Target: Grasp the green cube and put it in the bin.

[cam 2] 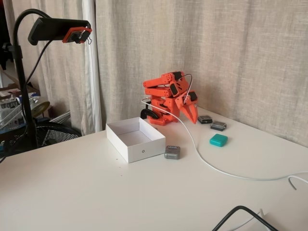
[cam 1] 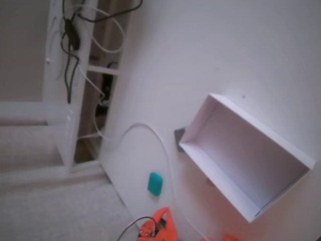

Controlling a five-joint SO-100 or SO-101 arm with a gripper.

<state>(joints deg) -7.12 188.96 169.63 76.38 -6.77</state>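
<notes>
We see a white table [cam 2: 96,192] set before beige curtains [cam 2: 231,53]. A white cable [cam 2: 211,166] trails across the tabletop, and a black cable [cam 2: 240,211] loops at its near edge. A small grey square device [cam 2: 172,152] lies on the table, with two more small dark devices [cam 2: 211,122] farther back. At the left stands a black gooseneck stand [cam 2: 21,57] — holding an orange camera [cam 2: 77,34] — and behind it a floor fan [cam 2: 48,132].

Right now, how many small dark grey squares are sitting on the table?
3. One grey square lies against the bin at its corner. Two more lie side by side near the arm's pincer, behind the green cube. Others could hide behind the arm.
</notes>
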